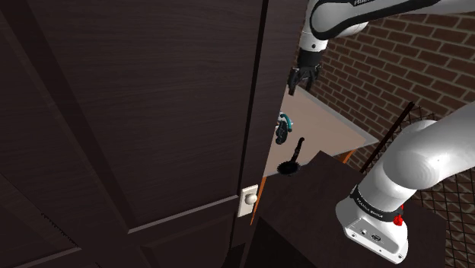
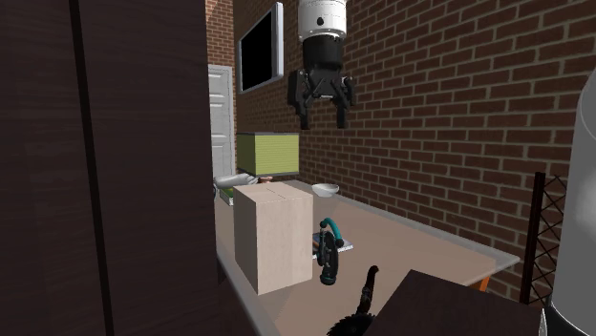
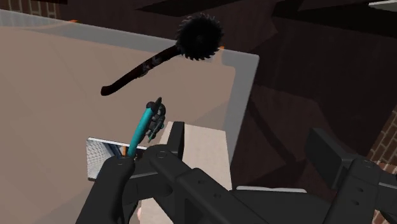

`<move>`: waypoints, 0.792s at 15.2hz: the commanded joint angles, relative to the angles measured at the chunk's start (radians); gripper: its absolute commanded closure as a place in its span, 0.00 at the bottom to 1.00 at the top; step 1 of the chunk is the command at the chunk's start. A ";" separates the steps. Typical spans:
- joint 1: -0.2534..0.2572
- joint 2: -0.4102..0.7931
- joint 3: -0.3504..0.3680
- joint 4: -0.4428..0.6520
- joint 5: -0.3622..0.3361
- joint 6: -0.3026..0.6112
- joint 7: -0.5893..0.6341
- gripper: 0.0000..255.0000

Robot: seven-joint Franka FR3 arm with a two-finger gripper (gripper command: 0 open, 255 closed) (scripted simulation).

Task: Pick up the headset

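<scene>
Beige box (image 2: 274, 237) on table (image 2: 420, 239); black brush (image 3: 197, 37) near edge; white bowl (image 2: 325, 189).

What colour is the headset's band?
Teal, with dark earpieces; the headset shows best in the wrist view.

The arm (image 1: 426, 164) is glossy white, built of rounded, tube-like links with dark joints between them. A black band (image 1: 374, 206) with small white lettering rings its lower link, a red mark (image 1: 397, 221) sits just beside it, and tiny dark dots show on the white flange (image 1: 377, 236) below. Dark lettering runs along the upper link. The gripper (image 2: 324, 119) is all black and angular, with a blocky body and two matte fingers (image 3: 112, 184).
</scene>
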 commanded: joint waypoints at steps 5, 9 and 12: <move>-0.036 0.202 -0.055 0.026 -0.005 0.185 0.002 0.00; -0.056 0.343 -0.087 0.070 0.010 0.286 -0.002 0.00; -0.071 0.451 -0.108 0.115 0.033 0.351 -0.010 0.00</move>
